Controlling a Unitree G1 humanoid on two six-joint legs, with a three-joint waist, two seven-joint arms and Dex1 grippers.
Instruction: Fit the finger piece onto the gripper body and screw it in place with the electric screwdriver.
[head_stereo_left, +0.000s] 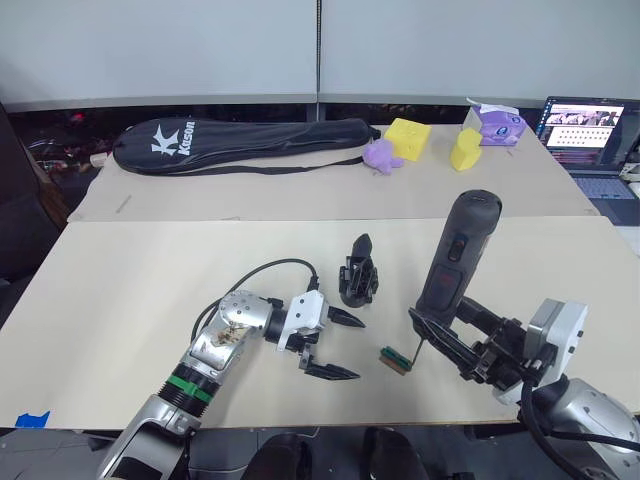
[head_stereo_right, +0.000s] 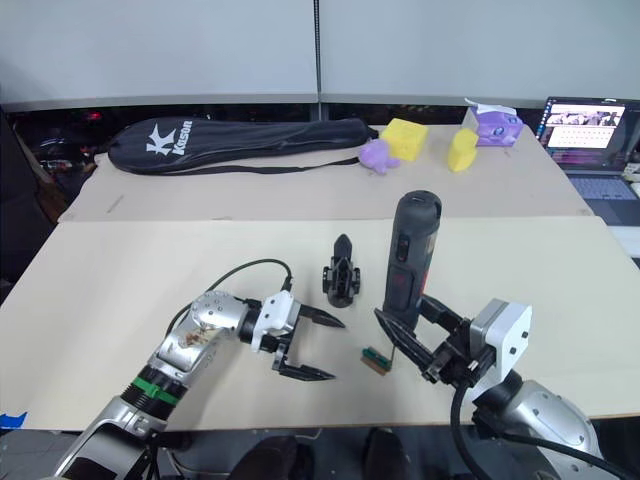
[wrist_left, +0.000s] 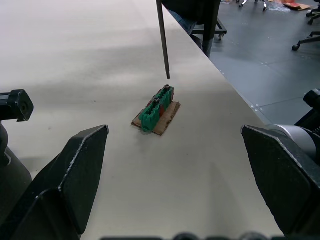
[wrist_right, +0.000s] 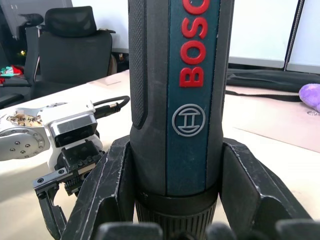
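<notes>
Nearest, the right gripper (head_stereo_left: 455, 345) is clamped around the electric screwdriver (head_stereo_left: 455, 255), held upright with its bit just above the green block (head_stereo_left: 394, 360), apparently to collect a screw. Beside it the left gripper (head_stereo_left: 335, 345) hovers empty, fingers spread. Just beyond stands the gripper body (head_stereo_left: 359, 272), its upright finger piece apparently seated already; the screwing itself looks not yet done. Farthest lies the racket bag (head_stereo_left: 240, 143)
</notes>
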